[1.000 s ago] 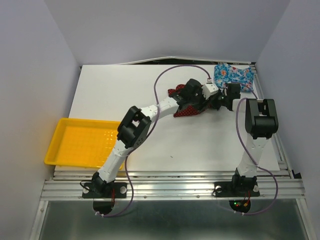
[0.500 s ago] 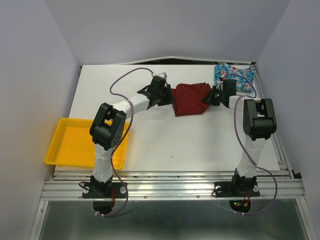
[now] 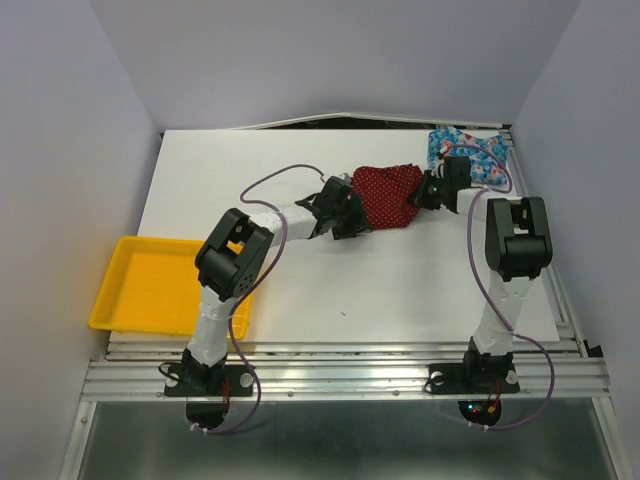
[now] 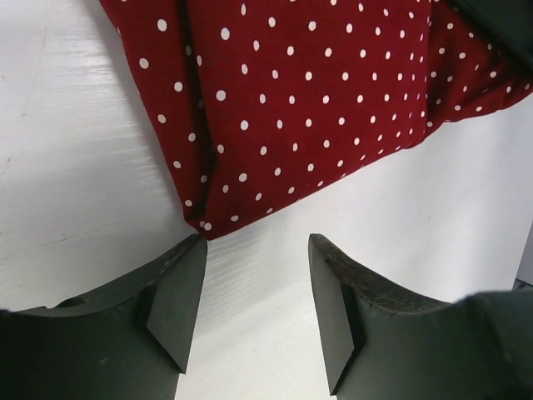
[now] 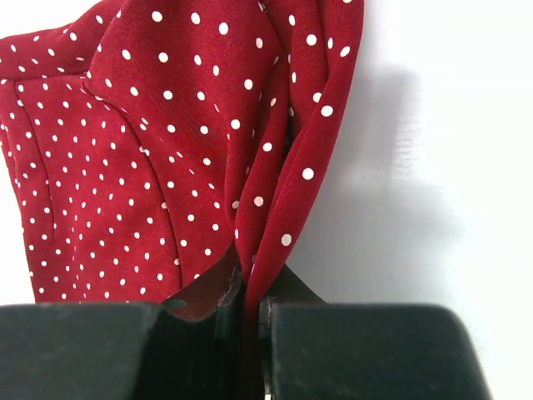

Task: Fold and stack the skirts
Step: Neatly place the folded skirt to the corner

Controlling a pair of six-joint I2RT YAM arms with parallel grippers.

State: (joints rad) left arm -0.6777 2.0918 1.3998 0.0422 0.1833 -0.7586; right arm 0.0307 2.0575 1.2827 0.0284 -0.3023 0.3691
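The dark red dotted skirt [image 3: 388, 192] lies folded at the middle back of the table, also filling the left wrist view [image 4: 316, 92] and the right wrist view [image 5: 158, 158]. My left gripper [image 3: 350, 218] is open at its near left corner, fingers [image 4: 179, 292] straddling bare table just short of the corner; nothing is between them [image 4: 256, 250]. My right gripper [image 3: 432, 192] is shut on the skirt's right edge, a fold pinched between its jaws [image 5: 250, 292]. The blue floral skirt [image 3: 470, 153] lies bunched at the back right corner.
A yellow tray [image 3: 160, 285] sits at the near left edge of the white table [image 3: 400, 290]. The right arm's cable [image 3: 490, 185] loops over the blue skirt. Walls enclose the table on three sides.
The left arm swung left off the red skirt, then came back to its near left corner, jaws widening. The skirt stayed folded. The right gripper held its grip.
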